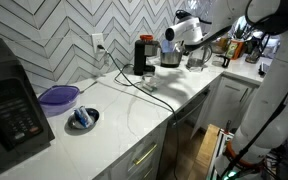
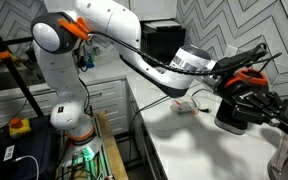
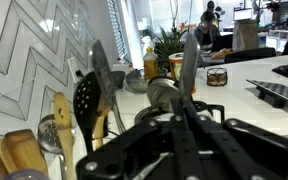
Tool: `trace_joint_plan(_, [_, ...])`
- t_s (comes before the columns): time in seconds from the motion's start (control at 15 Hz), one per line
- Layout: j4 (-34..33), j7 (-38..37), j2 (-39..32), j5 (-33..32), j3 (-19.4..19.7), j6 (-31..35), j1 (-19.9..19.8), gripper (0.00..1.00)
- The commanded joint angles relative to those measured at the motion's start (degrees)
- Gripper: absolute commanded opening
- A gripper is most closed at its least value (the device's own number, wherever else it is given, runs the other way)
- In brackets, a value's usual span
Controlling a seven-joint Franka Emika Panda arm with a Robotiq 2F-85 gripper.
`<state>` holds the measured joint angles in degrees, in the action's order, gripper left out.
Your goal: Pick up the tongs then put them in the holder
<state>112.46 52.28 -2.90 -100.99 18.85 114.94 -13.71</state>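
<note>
In the wrist view my gripper (image 3: 189, 112) is shut on the tongs (image 3: 189, 55), whose slim silvery arm sticks out beyond the fingertips. Utensils of the holder stand at the left: a black slotted spatula (image 3: 85, 100) and wooden spoons (image 3: 62, 125). The holder's rim is hidden there. In both exterior views the gripper (image 1: 174, 42) (image 2: 247, 88) hangs just above the shiny round steel holder (image 1: 170, 58) (image 2: 234, 118). I cannot make out the tongs in either exterior view.
A black box appliance (image 1: 143, 55) stands right beside the holder, with a black cable (image 1: 134, 82) on the counter. A purple bowl (image 1: 58, 96), a small metal bowl and a microwave (image 1: 9, 105) stand further along. The tiled wall is close behind.
</note>
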Motion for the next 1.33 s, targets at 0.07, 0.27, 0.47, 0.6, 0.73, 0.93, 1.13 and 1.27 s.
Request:
trace_joint_plan(0.07, [-0.8, 1.1, 0.1, -2.2, -2.0, 2.3, -0.9, 0.01])
trace_joint_plan(0.27, [-1.1, 0.7, -0.4, -0.5, -2.6, 0.8, -0.7, 0.04])
trace_joint_plan(0.47, [-1.1, 0.7, -0.7, -0.5, -2.8, 0.7, -0.7, 0.01])
trace_joint_plan(0.6, [-0.6, -9.7, -1.2, -2.9, -3.7, -2.7, 0.3, 0.01])
trace_joint_plan(0.73, [-1.1, -13.7, -0.2, -6.1, -4.6, -5.5, 0.9, 0.01])
trace_joint_plan(0.93, [-3.9, -20.7, -2.5, -10.4, -4.9, -11.0, 0.8, 0.01])
trace_joint_plan(1.13, [-5.7, -22.1, -4.1, -9.5, -4.4, -14.4, -0.2, 0.01])
trace_joint_plan(1.27, [-4.5, -16.6, -2.1, -10.2, -2.8, -2.1, -2.7, 0.01])
